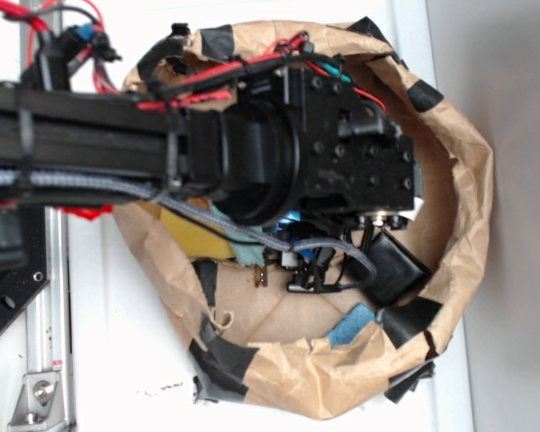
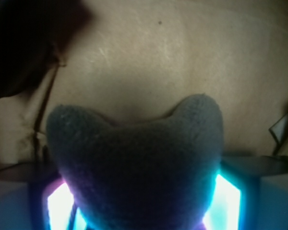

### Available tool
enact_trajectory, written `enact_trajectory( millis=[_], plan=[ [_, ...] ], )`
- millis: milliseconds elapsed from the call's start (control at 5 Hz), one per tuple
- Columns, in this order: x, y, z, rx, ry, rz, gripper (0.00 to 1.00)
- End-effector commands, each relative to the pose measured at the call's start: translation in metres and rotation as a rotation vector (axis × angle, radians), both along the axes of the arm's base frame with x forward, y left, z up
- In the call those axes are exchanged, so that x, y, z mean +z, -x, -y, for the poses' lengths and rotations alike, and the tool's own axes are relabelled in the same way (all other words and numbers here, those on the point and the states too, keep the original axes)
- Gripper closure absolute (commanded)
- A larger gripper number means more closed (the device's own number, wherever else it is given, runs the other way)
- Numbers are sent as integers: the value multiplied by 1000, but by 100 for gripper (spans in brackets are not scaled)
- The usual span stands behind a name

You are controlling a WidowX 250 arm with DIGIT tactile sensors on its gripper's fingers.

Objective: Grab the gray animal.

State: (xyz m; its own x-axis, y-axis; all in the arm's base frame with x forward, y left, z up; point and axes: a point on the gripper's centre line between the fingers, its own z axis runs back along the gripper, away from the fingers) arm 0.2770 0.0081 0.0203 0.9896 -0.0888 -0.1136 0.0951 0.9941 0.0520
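Observation:
In the wrist view the gray animal (image 2: 139,158) fills the space between my gripper's (image 2: 144,201) two glowing pads (image 2: 60,203). It is fuzzy gray plush, and two rounded lobes stick up past the fingertips over the brown paper floor. The pads press against its sides, so the gripper is shut on it. In the exterior view the black arm and wrist (image 1: 342,153) hang over the brown paper basin (image 1: 459,180). They hide the fingers and the animal.
The basin is crumpled brown paper with black tape patches on a white table (image 1: 126,342). Inside lie a black square box (image 1: 391,265), a yellow item (image 1: 193,236), a teal cloth (image 1: 247,254) and a blue scrap (image 1: 351,324). A metal rail (image 1: 45,360) runs along the left.

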Motion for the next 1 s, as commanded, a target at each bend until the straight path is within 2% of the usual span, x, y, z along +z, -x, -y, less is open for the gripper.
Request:
enact_trajectory(
  millis=[0,200,400,600,800],
  plan=[
    [49,-15,14,-3,-19,134,100],
    [101,-28,24,32,55,245,100],
    [138,-26,36,14,58,314,100],
    [145,-24,45,-14,22,349,100],
    [138,-21,47,-5,6,328,100]
  ],
)
